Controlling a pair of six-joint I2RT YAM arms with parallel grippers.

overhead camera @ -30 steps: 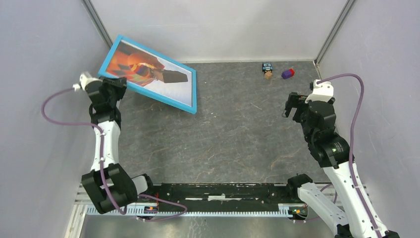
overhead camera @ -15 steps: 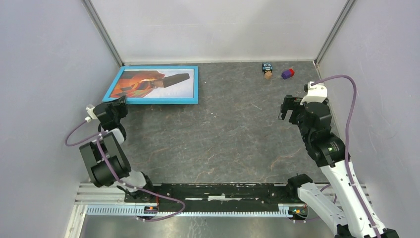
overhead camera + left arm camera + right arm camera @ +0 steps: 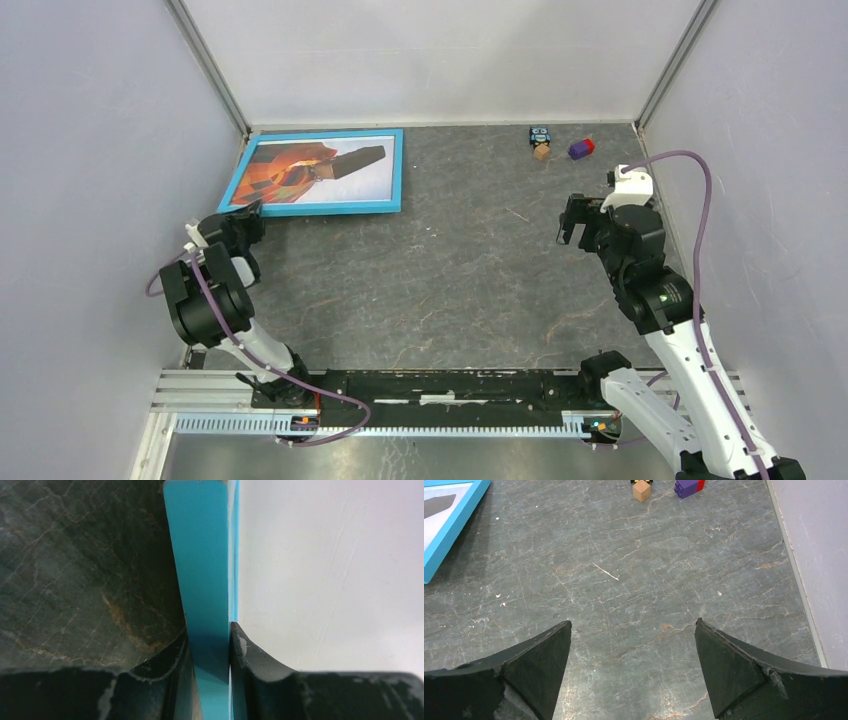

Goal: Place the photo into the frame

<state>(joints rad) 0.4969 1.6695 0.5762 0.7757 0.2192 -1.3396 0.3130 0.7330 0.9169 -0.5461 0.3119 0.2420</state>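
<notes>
Orange-red multicoloured rectangular photo (image 3: pixel 315 170) with a dark brown bar and a pale white-blue right part, seated inside the large thin-bordered bright blue picture frame (image 3: pixel 320 208). Frame over the dark grey stone-patterned table (image 3: pixel 450 270), held between the tips of the left gripper (image 3: pixel 244 212), apparently flat or nearly so; exact tilt hard to judge from above.

Left wrist view: left gripper (image 3: pixel 207 642) closed on the blue edge of the frame (image 3: pixel 200 555), one black finger (image 3: pixel 170 657) pressed against each face, the strip of blue running straight ahead from between them. Grey table to one side of the fingers, a pale blank surface to the other, possibly the enclosure wall.

Right gripper (image 3: pixel 580 215) well apart from the frame, on the opposite side of the table. Right wrist view: right gripper (image 3: pixel 634 645) spread wide, nothing between its black fingers (image 3: pixel 536 655), only bare table below. Corner of the frame far ahead and to the left of those fingers. Small tan wooden cube (image 3: pixel 641 490) and small purple block with a red end (image 3: pixel 688 486) far ahead of the fingertips, near each other.
</notes>
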